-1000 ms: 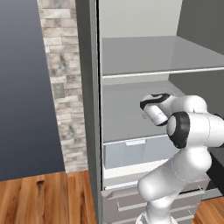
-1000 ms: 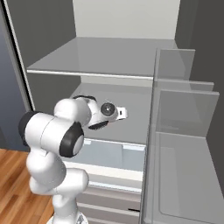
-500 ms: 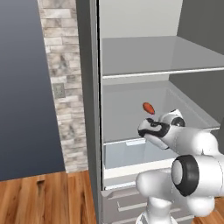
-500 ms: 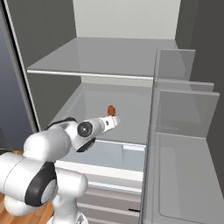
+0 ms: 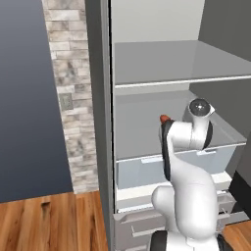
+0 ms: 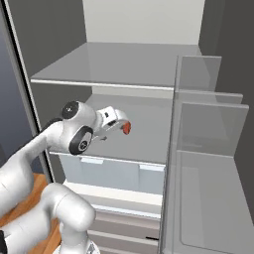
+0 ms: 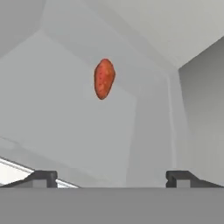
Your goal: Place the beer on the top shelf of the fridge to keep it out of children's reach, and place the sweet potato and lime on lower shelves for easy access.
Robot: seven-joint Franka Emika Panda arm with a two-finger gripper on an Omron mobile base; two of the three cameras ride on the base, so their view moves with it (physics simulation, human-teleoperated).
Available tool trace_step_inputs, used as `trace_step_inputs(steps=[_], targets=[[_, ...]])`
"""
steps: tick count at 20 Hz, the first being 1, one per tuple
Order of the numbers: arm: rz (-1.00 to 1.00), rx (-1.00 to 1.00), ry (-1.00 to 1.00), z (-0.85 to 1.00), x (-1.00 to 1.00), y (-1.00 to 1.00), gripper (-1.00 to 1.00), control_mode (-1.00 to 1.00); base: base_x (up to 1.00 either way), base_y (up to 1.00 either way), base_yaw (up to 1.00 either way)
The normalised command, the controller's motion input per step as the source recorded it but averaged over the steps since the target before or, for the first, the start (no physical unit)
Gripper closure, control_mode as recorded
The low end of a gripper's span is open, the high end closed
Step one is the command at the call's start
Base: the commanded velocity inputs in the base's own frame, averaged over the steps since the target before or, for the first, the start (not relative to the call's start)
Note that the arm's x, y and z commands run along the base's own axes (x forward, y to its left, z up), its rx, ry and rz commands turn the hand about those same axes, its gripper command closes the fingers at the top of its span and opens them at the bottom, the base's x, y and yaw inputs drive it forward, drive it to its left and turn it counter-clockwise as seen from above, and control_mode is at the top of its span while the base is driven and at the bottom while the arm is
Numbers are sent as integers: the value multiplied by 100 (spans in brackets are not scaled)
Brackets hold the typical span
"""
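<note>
A: Sweet potato (image 7: 104, 78) first: where is it, and where is the fridge (image 6: 144, 30) in all this?

B: The fridge stands open, pale inside. Its top shelf (image 5: 176, 61) is bare as far as I can see. The sweet potato lies on the lower shelf (image 6: 149, 131) beneath it, toward the back, above the translucent drawer (image 5: 171, 164).

A: And the end effector (image 7: 111, 178)?

B: Its fingers are spread wide with nothing between them. In the hand view the tuber sits well ahead of the tips, apart from them. In the right base view the hand's nose lies just beside it.

A: So what could go wrong?

B: I judge the tuber is released but the arm is inside the compartment. Pulling out at a slant could clip the shelf rim or the top shelf's underside, or brush the tuber and roll it forward.

A: Anything in the drawer or the door racks (image 6: 208, 129)?

B: Nothing I can make out; the drawer front is too cloudy to be sure.
</note>
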Motion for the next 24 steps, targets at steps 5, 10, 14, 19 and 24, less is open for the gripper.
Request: trace_step_inputs(steps=[5,10,14,19,24], targets=[[6,-7,39,46,-93,2,-100,-100,0,0,0],[13,6,-11,-12,-91,30,-100,-100,0,0,0],[9,15,-33,-2,-58,47,-100,-100,0,0,0],[3,23,-34,22,-20,43,-100,-100,0,0,0],[0,28,-15,67,-1,21,-100,-100,0,0,0]])
